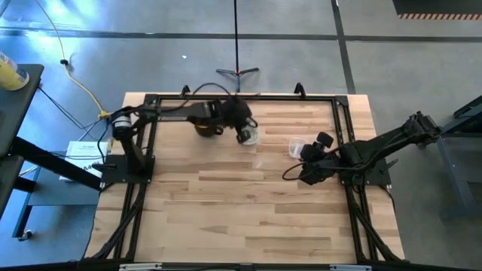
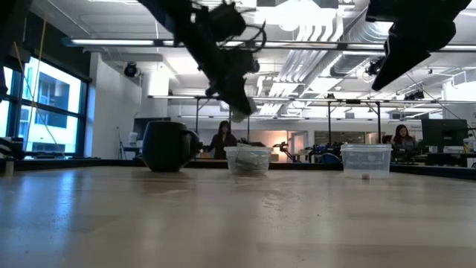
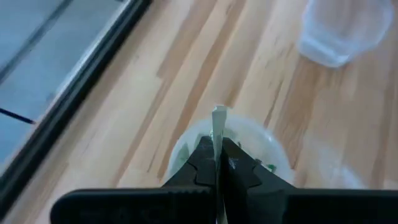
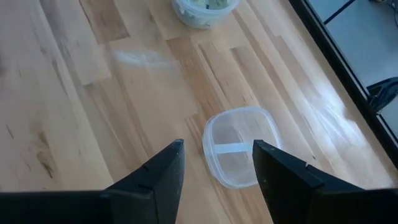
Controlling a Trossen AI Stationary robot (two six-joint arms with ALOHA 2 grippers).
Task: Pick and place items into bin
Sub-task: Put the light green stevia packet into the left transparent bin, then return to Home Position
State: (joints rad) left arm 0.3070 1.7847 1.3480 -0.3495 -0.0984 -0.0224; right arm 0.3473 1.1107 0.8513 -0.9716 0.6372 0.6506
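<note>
Near the bench's far edge stand one dark mug (image 1: 205, 129), one round clear bowl (image 3: 261, 144) of slips and one clear cup (image 4: 240, 154). The left gripper (image 3: 219, 160), above the bowl, pinches one slip (image 3: 218, 127). The right gripper (image 4: 217, 162), fingers spread, hangs over the cup.

Probably an open-plan robotics lab: exposed silver ceiling ducts (image 2: 327, 45), bare grey concrete floor (image 1: 301, 53), seated people at distant monitors (image 2: 445, 135).
</note>
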